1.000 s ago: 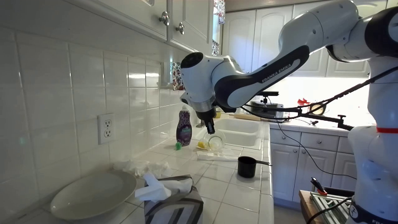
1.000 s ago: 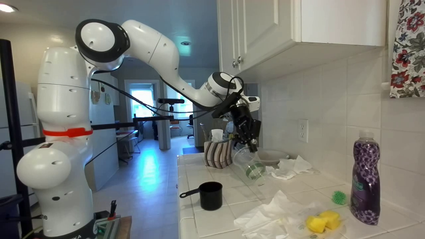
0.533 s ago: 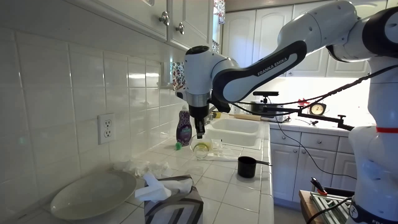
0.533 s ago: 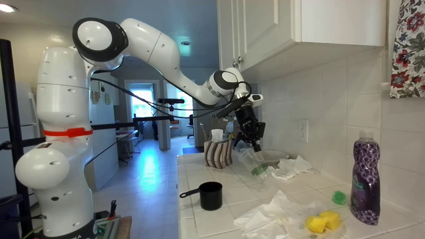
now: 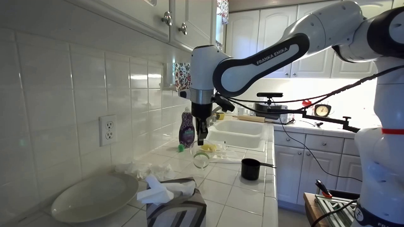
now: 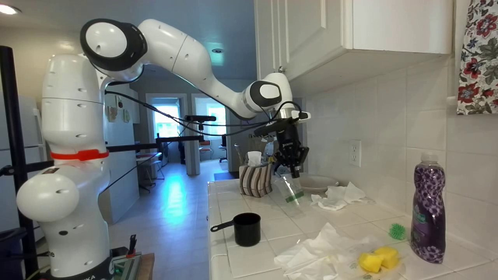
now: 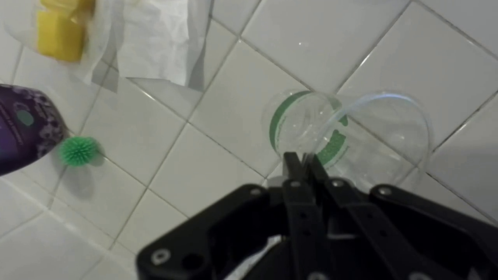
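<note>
Green is the band near the base of the transparent cup (image 7: 346, 134), and this cup is in the grip: the 2 fingers of the gripper (image 7: 305, 158) are pinched together on its rim, so that only the thin wall lies between them. The cup hangs tilted, with its mouth above and its base lower, over the tiled counter (image 6: 249, 261); whether the base touches the tiles, I cannot tell with certainty. In an exterior view it is near the striped tissue box (image 6: 255, 181), and the black measuring cup (image 6: 247, 230) stands upright, closer to that camera. In the wrist view, the purple bottle (image 7: 29, 126), the green spiky ball (image 7: 79, 151) and the yellow pieces (image 7: 60, 35) are well apart from it. The step in hand, as I judge it, is holding the cup over the counter by 1 place of its rim. In my opinion, the next move calls for a steady pinch and slow turning, and the base should be flat on the tiles before any release, because a light cup held so can easily swing.
</note>
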Robot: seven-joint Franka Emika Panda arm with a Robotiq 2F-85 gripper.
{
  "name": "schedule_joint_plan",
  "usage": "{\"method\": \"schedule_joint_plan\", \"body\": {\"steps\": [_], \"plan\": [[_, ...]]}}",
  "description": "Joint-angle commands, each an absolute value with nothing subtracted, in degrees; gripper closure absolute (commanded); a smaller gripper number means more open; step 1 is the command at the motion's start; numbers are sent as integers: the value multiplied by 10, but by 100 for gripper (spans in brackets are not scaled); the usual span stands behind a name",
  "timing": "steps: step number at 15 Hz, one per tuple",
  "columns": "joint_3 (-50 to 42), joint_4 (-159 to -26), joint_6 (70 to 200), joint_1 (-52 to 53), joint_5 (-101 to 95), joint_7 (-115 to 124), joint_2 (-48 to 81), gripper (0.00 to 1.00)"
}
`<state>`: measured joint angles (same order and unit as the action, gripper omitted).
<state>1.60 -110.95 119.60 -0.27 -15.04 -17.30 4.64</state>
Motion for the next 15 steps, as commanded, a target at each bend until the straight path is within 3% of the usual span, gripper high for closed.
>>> {"method": "schedule_joint_plan", "body": {"steps": [1,15], "plan": [[10,-1128,1201,-11,-96,-229,29,98],[1,-1110,1155,-24,7,-331,49,98]]}}
